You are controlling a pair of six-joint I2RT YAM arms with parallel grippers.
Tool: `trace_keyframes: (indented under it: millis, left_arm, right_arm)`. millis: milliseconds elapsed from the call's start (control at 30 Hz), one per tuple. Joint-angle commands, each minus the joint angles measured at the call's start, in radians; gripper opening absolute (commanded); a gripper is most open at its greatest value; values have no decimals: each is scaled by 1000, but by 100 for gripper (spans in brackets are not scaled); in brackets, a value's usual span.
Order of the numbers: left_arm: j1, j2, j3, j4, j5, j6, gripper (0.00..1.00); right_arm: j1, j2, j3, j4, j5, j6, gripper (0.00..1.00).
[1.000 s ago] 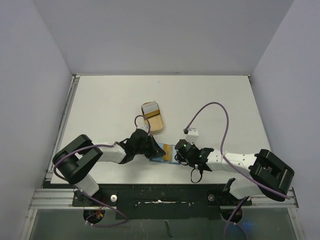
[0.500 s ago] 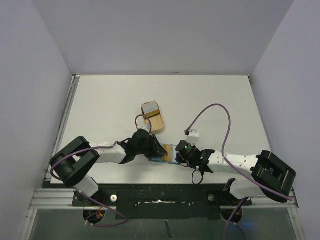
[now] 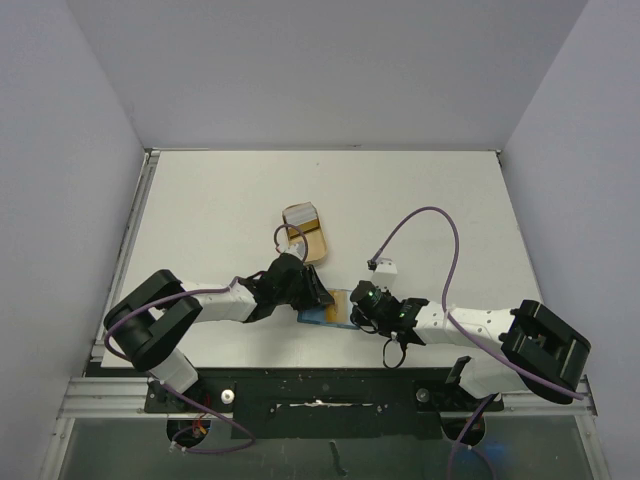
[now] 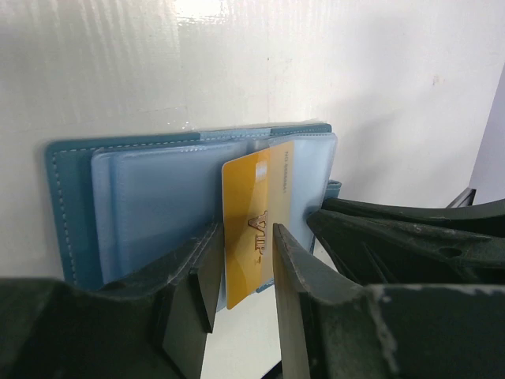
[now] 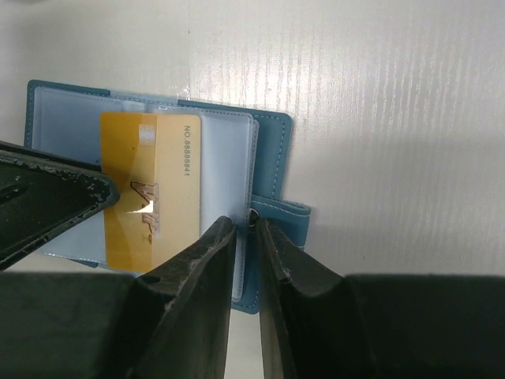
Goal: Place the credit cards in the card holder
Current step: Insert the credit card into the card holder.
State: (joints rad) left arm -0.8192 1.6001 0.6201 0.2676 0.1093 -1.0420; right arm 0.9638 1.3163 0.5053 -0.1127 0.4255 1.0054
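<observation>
The teal card holder lies open on the white table, light-blue pockets up. One tan-orange credit card sits partly inside a pocket, its near end sticking out. My left gripper is open, one finger on each side of that card's near end. My right gripper is shut on the card holder's right edge, beside the snap tab. From above, the two grippers meet over the holder. More credit cards are stacked in the tan tray.
The tan oblong tray stands just beyond the left gripper, toward the table's middle. A small white connector block on the purple cable lies right of it. The table's near edge runs close behind both wrists.
My left gripper has opened, letting go of the tan-orange card, which stays in the pocket. The left wrist shifted slightly. The right gripper has kept its hold.
</observation>
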Motion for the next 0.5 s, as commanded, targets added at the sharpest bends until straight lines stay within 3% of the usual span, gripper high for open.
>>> trace_keyframes:
  millis: [0, 467]
  left_arm:
    - [-8, 36, 29, 48, 24, 30, 29]
    - [-40, 93, 79, 121, 67, 34, 25]
  right_arm:
    - [9, 34, 22, -7, -7, -13, 19]
    - [9, 43, 22, 29, -6, -46, 19]
